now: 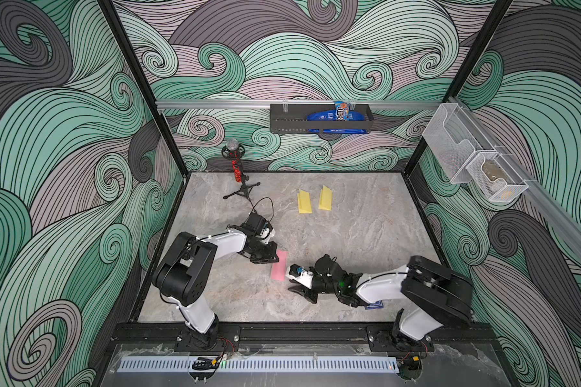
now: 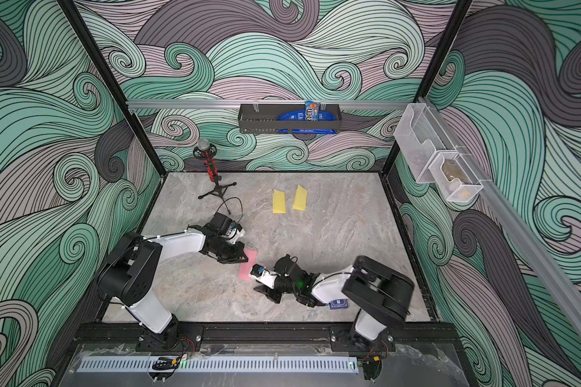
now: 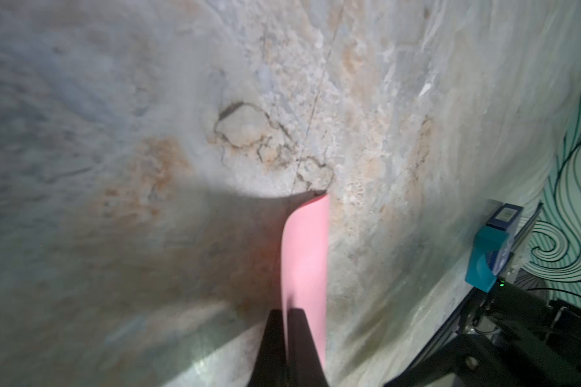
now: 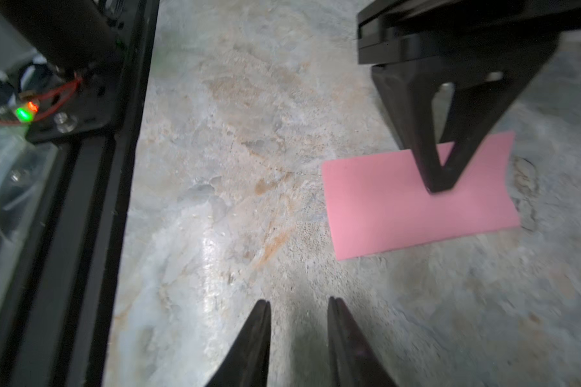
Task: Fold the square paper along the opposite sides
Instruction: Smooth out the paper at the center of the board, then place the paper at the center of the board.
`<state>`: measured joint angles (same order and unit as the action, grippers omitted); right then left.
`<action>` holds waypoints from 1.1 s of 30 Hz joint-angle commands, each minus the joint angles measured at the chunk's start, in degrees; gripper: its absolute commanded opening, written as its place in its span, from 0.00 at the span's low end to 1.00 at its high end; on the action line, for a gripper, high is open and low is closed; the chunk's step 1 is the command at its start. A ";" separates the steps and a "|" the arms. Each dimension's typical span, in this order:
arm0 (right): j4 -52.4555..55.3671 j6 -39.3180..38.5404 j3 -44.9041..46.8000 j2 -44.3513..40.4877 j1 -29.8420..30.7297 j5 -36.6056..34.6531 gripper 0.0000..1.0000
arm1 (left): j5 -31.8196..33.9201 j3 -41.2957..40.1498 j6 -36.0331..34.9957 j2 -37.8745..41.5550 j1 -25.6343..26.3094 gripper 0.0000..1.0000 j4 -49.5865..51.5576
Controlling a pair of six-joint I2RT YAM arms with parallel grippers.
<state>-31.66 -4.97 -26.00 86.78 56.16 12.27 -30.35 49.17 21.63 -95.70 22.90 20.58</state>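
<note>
Grey marble-look tabletop, glossy and smooth: a sheet could be slid across it by any sideways pull. Thin matte pink paper rectangle, judged already halved, is laid near centre, slightly left, with its far end curled up. The fold may spring open if let go uncreased. Left gripper is clenched on the paper's left side. Right gripper is parted and empty, just right of the paper.

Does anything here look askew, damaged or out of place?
The folded pink paper sheet does not lie flat: the end nearest the left gripper, which pinches it, curves upward. Nothing looks spilled or damaged.
</note>
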 commanded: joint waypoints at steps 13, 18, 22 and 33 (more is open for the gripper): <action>-6.28 59.38 -11.16 1.57 -23.21 38.30 0.47 | -26.42 3.54 14.37 9.97 -9.22 0.00 -13.15; -18.66 68.05 -9.02 4.95 -24.48 40.87 0.50 | -28.57 1.84 18.71 11.48 -9.97 0.00 -18.61; -27.08 72.97 -9.20 8.30 -24.52 41.99 0.50 | -29.31 1.04 20.22 11.93 -10.15 0.00 -20.41; -39.15 81.36 -11.24 14.89 -23.95 42.83 0.39 | -29.38 0.57 21.42 13.30 -10.85 0.00 -21.20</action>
<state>-65.49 73.73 -35.68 101.06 32.01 53.58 -58.52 50.09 42.59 -83.99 12.49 1.13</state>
